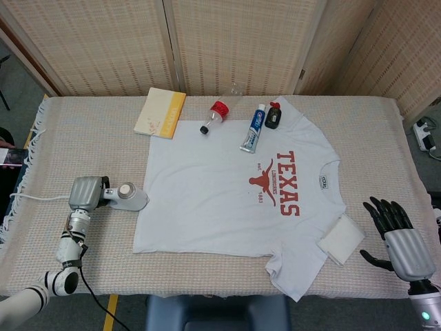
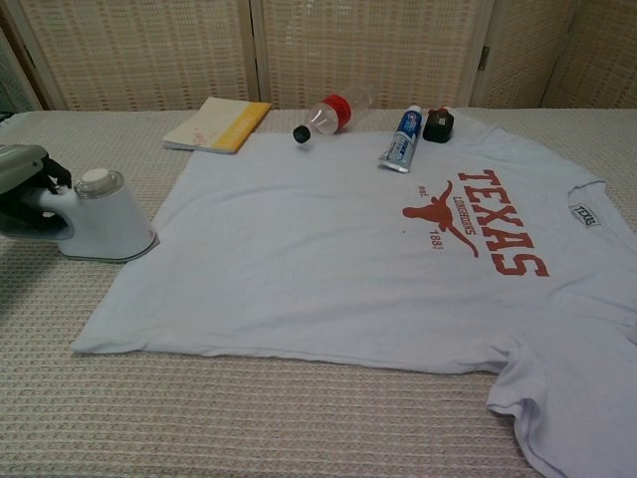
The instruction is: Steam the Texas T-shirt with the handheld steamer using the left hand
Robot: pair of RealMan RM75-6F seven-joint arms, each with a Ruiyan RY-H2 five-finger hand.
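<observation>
Item: pale grey-white T-shirt with red TEXAS lettering and a longhorn print (image 1: 234,200). Spread flat on the beige woven tablecloth (image 1: 89,131), collar toward my right, hem toward my left.

Item: white handheld steamer with a round cap on top (image 2: 100,214). Standing on the cloth just beside the shirt's hem edge, base touching or nearly touching the fabric; I cannot tell which. A white cord (image 1: 38,198) trails from it toward the table's left edge.

Item: my left hand (image 1: 85,193). Fingers wrapped around the steamer's handle; the steamer rests on the table.

Item: my right hand (image 1: 398,234). Near the table's right front edge, well apart from the shirt; black fingers spread, holding nothing.

Item: folded white cloth square (image 1: 341,239). Lying against the shirt's near sleeve.

Item: cream notebook with a yellow spine strip (image 1: 160,112). Beyond the shirt, far left.

Item: clear plastic bottle with a red label and black cap (image 1: 215,115). On its side beside the notebook.

Item: white-and-blue toothpaste tube (image 1: 253,128). Lying on the shirt's far edge.

Item: small black object with a red top (image 1: 273,116). Just beside the tube, on the far sleeve.
</observation>
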